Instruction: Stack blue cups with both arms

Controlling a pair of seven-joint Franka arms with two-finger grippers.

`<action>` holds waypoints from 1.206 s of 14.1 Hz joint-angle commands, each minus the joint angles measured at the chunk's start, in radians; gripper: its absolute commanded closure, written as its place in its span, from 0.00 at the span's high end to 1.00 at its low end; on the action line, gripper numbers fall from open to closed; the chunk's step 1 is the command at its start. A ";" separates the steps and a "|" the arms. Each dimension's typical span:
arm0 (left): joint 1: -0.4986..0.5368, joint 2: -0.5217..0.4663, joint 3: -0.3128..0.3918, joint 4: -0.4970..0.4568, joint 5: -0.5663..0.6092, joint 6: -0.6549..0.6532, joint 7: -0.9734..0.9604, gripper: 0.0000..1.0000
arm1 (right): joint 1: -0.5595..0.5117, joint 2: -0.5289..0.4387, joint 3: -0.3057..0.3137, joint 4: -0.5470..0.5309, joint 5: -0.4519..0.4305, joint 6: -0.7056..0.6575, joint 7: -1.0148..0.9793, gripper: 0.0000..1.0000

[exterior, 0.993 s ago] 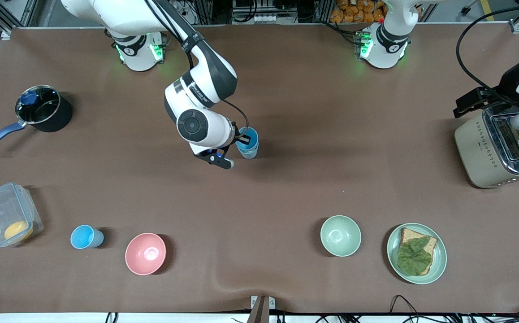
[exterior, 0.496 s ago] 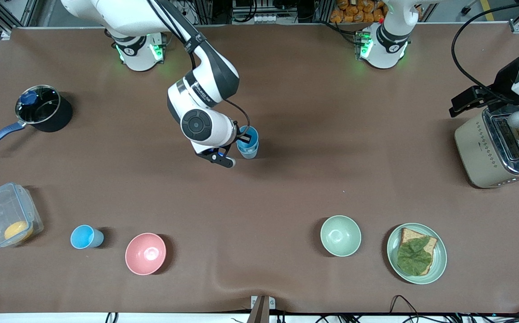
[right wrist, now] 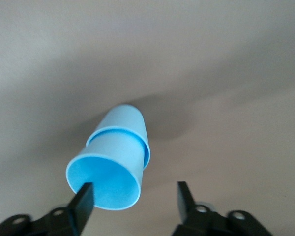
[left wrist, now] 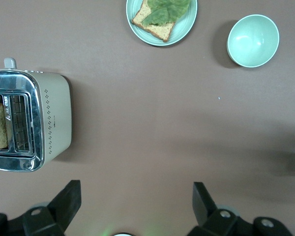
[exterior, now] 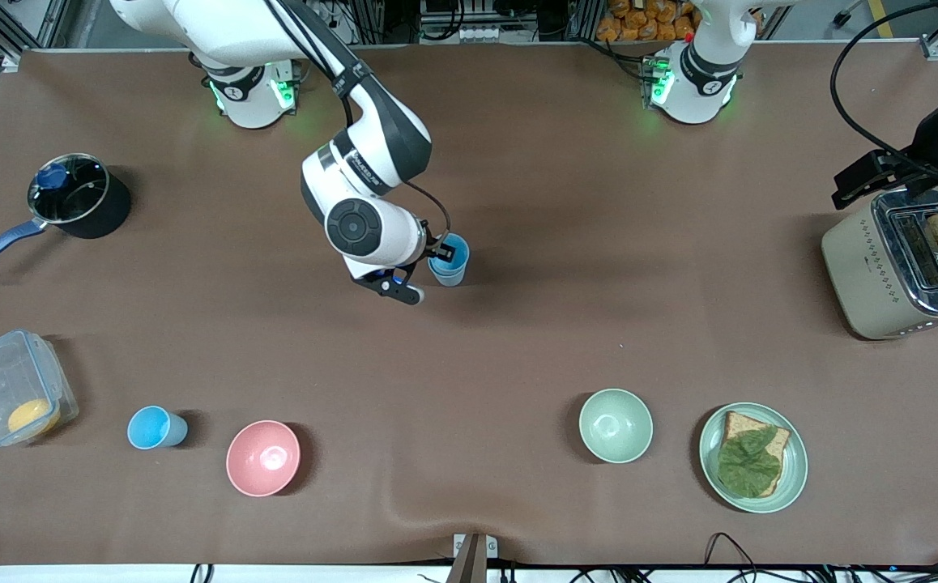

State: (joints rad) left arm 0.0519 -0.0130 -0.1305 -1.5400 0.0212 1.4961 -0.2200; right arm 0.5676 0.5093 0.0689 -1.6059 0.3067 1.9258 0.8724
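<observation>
1. Since a second ago the right hand (exterior: 437, 257) has edged off the nested cups (exterior: 448, 261): then one finger sat inside the rim, now it is at the rim's edge. The left arm has also shifted over the toaster (exterior: 902, 267).
2. Two cups are stacked mid-desk, one nested in the other, standing upright on the desk (exterior: 518, 340).
3. Seen from the right wrist, the right hand (right wrist: 132, 199) is spread. One finger (right wrist: 82, 199) is at the upper cup's rim, the other stands clear beside the stack (right wrist: 115, 164); it grips nothing.
4. A third, sky-blue cup (exterior: 153, 427) stands alone toward the right arm's end, nearer the camera. It sits between a clear box (exterior: 15, 387) and a pink bowl (exterior: 263, 457).
5. From the left wrist, the left hand (left wrist: 136, 201) is spread and holds nothing, up in the air near the toaster (left wrist: 29, 120).
6. A green bowl (exterior: 616, 425) and a plate (exterior: 793, 474) of bread with a leaf lie toward the left arm's end. A pot (exterior: 78, 196) sits toward the right arm's end.
</observation>
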 commanded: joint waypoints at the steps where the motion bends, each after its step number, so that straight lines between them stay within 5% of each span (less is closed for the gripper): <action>1: 0.009 -0.002 -0.012 0.032 0.020 -0.003 0.005 1.00 | -0.087 -0.096 0.005 -0.014 -0.089 -0.094 -0.221 1.00; 7: 0.003 0.002 -0.014 0.040 0.016 -0.003 0.001 1.00 | -0.395 -0.279 0.005 -0.026 -0.171 -0.309 -0.774 1.00; 12: 0.003 -0.002 -0.015 0.040 0.005 -0.003 -0.004 1.00 | -0.664 -0.434 0.008 -0.037 -0.218 -0.324 -1.035 1.00; 17: 0.003 0.001 -0.015 0.040 0.005 -0.005 0.008 1.00 | -0.640 -0.531 0.008 -0.054 -0.313 -0.349 -0.922 1.00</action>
State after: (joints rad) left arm 0.0508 -0.0127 -0.1385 -1.5127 0.0212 1.4985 -0.2194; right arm -0.0937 0.0333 0.0606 -1.6140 0.0528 1.5718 -0.1249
